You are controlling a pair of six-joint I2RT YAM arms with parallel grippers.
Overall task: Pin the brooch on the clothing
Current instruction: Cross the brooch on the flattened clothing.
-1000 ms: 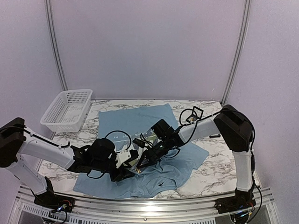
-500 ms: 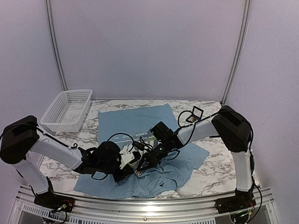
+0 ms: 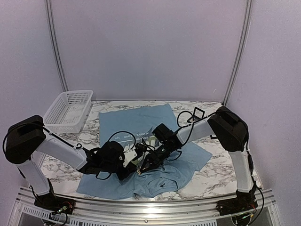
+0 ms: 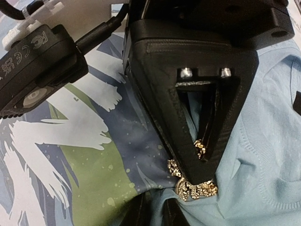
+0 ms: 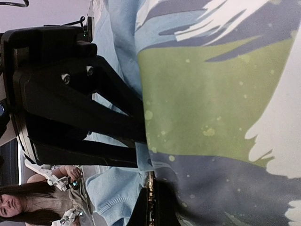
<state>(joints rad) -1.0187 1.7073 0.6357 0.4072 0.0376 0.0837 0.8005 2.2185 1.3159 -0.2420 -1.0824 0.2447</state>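
Brooch [image 4: 189, 190]: a small gold, glittery piece at the very tip of the right gripper [image 4: 197, 178], low over the shirt [image 4: 263, 141].
Right gripper: fingers pressed together, pinching the brooch. Gold shows on both sides of the tip.
Brooch to shirt: it sits where the dark printed area meets the plain blue cloth, near the ribbed neckline. Whether the pin is through the cloth cannot be told.
Brooch to left gripper [image 5: 143, 149]: just beyond its fingertips. In the left wrist view the brooch lies a little up and to the right of them.
Left gripper: fingers slightly open at a raised fold of shirt, not pinching it. The fold edge hides any contact.
Axes: seen from above, the two grippers come in from opposite sides and meet almost tip to tip over the near half of the shirt. The right fingers slope down towards the fold.
Nearer arm: the right one has the brooch. The left one is only at the cloth.
Next move, as a judgement: push the brooch along the right fingers' line into the raised fold.
Risk: the fold may slip, or the pin may skate off the cloth.
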